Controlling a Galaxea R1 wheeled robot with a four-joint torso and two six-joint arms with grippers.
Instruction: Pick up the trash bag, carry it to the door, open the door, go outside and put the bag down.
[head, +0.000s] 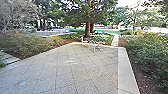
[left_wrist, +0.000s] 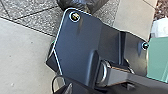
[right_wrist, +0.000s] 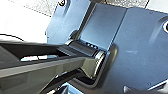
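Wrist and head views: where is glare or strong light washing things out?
Head view: the sky behind the trees is bleached white. Left wrist view: soft shine on the black trash bag. Right wrist view: pale paving nearly blown out, bluish sheen on the robot's dark plate.

Jointed bar (right_wrist: 62, 68), seemingly tilted, over plate (right_wrist: 140, 50)
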